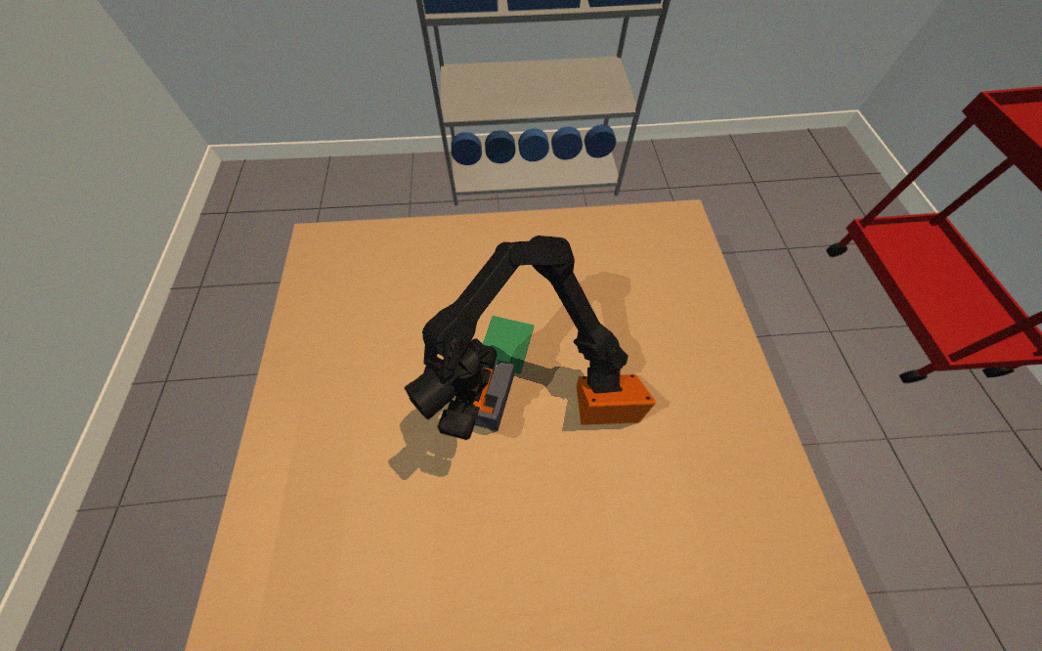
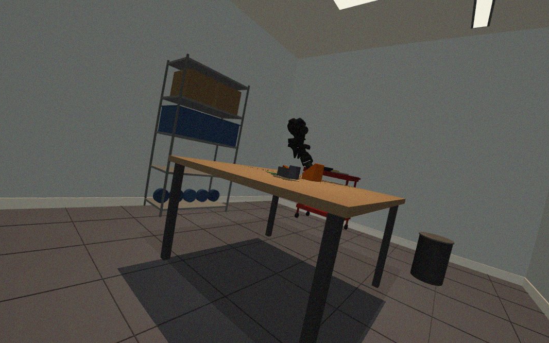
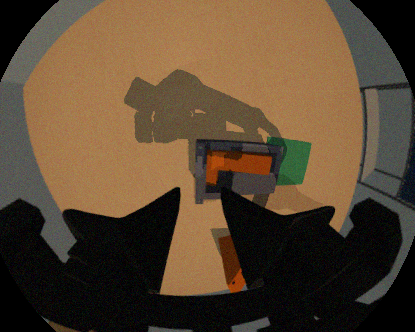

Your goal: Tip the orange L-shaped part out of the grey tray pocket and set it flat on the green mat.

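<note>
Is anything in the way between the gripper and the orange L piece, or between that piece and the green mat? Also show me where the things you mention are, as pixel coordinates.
Nothing visible stands between the gripper [image 3: 201, 190] and the orange L-shaped part [image 3: 241, 162]. Toward the green mat [image 1: 511, 335] [image 3: 298, 162], the grey tray's [image 3: 199, 172] end wall is in between.

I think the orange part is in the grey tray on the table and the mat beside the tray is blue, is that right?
Not quite: the mat is green, as the top and wrist views show. The orange part is indeed in the grey tray on the table.
</note>
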You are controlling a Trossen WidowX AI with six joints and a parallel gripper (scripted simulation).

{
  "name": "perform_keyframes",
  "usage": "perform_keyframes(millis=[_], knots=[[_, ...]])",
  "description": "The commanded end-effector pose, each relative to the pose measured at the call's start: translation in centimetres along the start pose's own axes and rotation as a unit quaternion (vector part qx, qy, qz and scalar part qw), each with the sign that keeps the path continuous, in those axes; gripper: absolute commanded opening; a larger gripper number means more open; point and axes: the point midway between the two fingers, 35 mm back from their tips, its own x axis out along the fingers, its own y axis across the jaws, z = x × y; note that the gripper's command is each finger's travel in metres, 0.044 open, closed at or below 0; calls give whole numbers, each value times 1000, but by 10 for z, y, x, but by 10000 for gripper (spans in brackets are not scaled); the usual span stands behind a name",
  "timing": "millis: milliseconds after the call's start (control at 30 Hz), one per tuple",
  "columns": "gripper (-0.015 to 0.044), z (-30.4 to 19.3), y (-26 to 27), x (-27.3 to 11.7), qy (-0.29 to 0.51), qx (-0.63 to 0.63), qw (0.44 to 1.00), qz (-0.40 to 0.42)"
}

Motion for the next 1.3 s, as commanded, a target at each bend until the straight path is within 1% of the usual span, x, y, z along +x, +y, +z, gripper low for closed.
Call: perform_keyframes(millis=[0,100,267,533,1267], knots=[[180,0,0,2,0,0,1000,0],[180,1,0,22,3,0,1000,-2],[180,-2,-5,71,9,1,1000,-7],[180,-3,-5,76,9,1,1000,-7],[180,-3,-6,109,9,1,1000,-8]])
